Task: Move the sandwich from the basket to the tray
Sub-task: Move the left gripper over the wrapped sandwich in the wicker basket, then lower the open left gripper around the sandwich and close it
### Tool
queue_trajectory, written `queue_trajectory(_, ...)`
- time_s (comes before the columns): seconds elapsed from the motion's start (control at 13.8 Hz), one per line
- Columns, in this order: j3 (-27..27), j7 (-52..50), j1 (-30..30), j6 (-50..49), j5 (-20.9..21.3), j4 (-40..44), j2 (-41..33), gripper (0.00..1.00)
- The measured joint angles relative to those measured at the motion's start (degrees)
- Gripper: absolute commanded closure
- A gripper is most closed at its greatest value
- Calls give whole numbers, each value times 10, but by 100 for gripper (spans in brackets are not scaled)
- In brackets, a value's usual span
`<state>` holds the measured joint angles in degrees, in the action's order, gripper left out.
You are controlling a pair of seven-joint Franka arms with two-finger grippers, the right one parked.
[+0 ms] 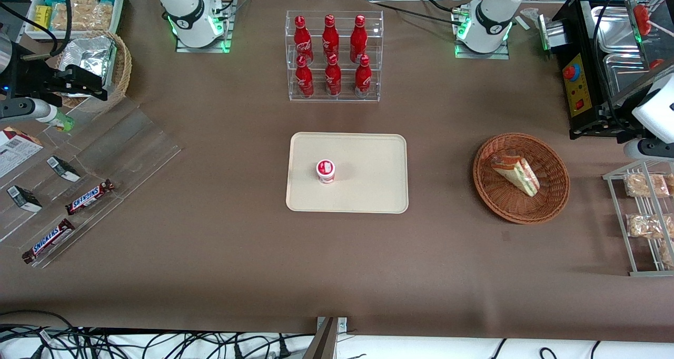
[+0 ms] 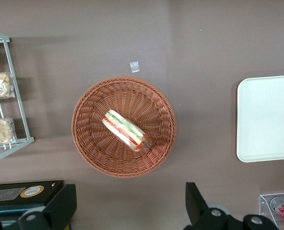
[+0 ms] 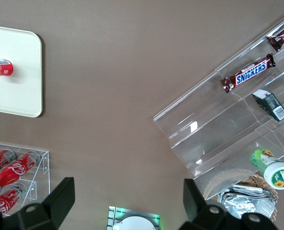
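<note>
The sandwich (image 2: 125, 131) lies in the basket (image 2: 91, 148), untouched. The gripper (image 2: 130, 211) hangs above it with fingers (image 2: 60, 206) wide apart. The tray (image 1: 368, 190) sits well apart.

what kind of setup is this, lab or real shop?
Likely a lab tabletop mocked up as a snack shop: cola bottles in a clear rack, Snickers bars on an acrylic display, cables along the table edge. The gripper hangs open above the basket holding the sandwich.

basket (image 1: 547, 201) reddish-brown weave | sandwich (image 1: 517, 174) white, green, pink, red layers | tray (image 1: 368, 190) plain cream | bottles (image 1: 330, 53) red
</note>
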<state>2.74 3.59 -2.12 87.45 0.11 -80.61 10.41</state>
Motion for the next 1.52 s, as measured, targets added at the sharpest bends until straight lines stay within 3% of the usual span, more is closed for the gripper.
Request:
queue_trajectory(0.29,0,0,0,0,3,-1,1,0)
queue_trajectory(0.43,0,-3,0,0,24,-10,6,0)
queue_trajectory(0.65,0,-29,0,43,35,-66,12,0)
queue_trajectory(1.52,4,-371,0,329,47,-333,-6,0)
